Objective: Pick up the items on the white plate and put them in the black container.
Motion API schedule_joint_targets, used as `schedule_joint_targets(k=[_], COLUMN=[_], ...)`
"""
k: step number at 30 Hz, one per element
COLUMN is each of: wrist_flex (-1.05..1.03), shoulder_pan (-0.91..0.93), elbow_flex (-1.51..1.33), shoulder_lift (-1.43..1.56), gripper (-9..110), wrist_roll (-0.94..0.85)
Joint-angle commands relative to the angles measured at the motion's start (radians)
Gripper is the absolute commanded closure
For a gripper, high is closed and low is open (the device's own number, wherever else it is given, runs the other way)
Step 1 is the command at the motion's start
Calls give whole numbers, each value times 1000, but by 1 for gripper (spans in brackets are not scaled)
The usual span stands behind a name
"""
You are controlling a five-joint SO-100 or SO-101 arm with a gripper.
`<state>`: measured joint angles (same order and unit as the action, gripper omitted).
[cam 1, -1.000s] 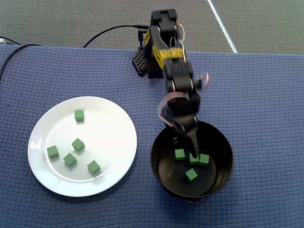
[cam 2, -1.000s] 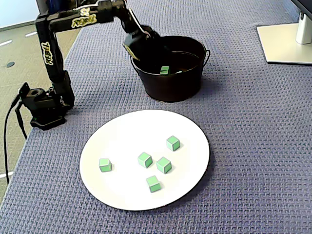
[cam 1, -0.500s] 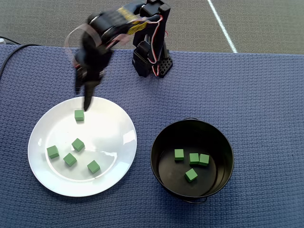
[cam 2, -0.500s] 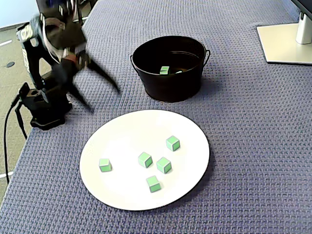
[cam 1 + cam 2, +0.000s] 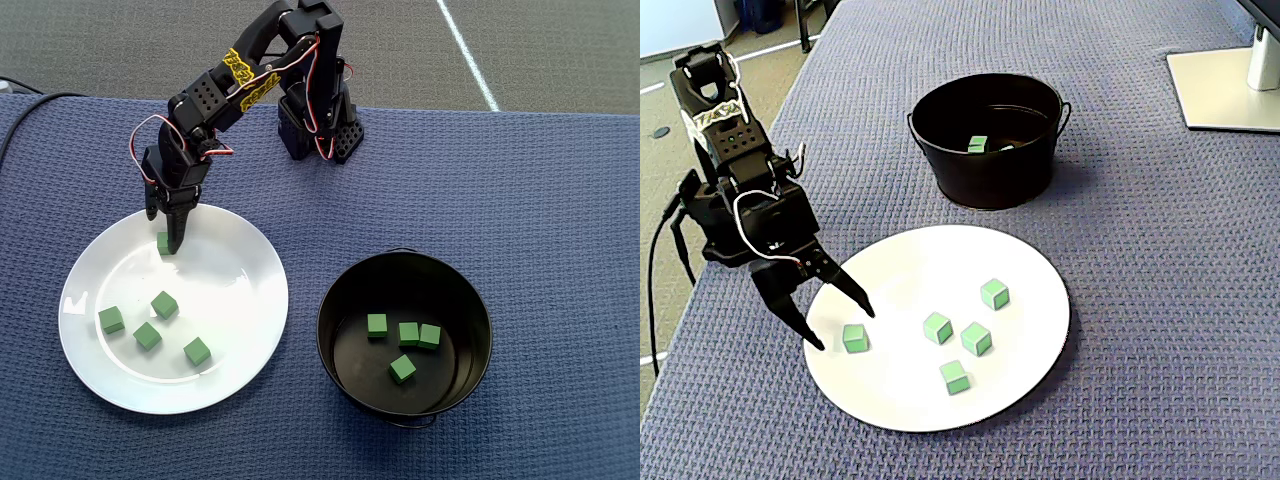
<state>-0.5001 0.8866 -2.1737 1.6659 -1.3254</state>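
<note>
The white plate (image 5: 240, 280) lies at the left of the overhead view and near the front of the fixed view (image 5: 1025, 270). Several small green cubes (image 5: 164, 304) lie on it. One cube (image 5: 855, 338) sits apart at the plate's edge, partly hidden by the arm in the overhead view (image 5: 161, 242). My gripper (image 5: 844, 328) is open and lowered onto the plate, with one finger on each side of that cube; it also shows in the overhead view (image 5: 170, 240). The black container (image 5: 324, 318) stands to the right with several cubes (image 5: 403, 368) inside; the fixed view (image 5: 990, 175) shows one.
The arm's base (image 5: 320, 130) stands at the far edge of the blue cloth. A cable (image 5: 30, 108) runs off the left side. A monitor stand (image 5: 1225, 90) sits at the far right corner in the fixed view. Grey floor lies beyond the table edge.
</note>
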Motion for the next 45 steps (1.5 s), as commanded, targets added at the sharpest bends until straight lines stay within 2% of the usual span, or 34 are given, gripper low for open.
schedule_joint_targets(k=[1, 7, 8, 9, 10, 13, 15, 18, 20, 23, 26, 28, 31, 33, 37, 43, 45], wrist_flex=[67, 161, 173, 212, 242, 258, 221, -18, -265, -624, -917, -974, -976, -877, -704, -465, -483], shoulder_pan=[-37, -52, -55, -55, -55, -49, -49, -74, -107, -224, -483, -729, -1025, -1104, -1178, -1190, -1198], elbow_flex=[-38, -107, -112, -120, -127, -127, -81, 167, 425, 851, 1299, 1414, 1312, 1134, 813, 552, 565], shoulder_lift=[2, -8, -11, -11, -12, -2, 25, 89, 137, 193, 155, 138, 97, 52, -74, -236, -232], gripper=[76, 82, 87, 100, 102, 102, 102, 102, 102, 102, 102, 102, 102, 102, 102, 102, 95], wrist_roll=[14, 20, 38, 80, 106, 153, 255, 578, 818, 1071, 1163, 1154, 1100, 1092, 988, 1005, 1022])
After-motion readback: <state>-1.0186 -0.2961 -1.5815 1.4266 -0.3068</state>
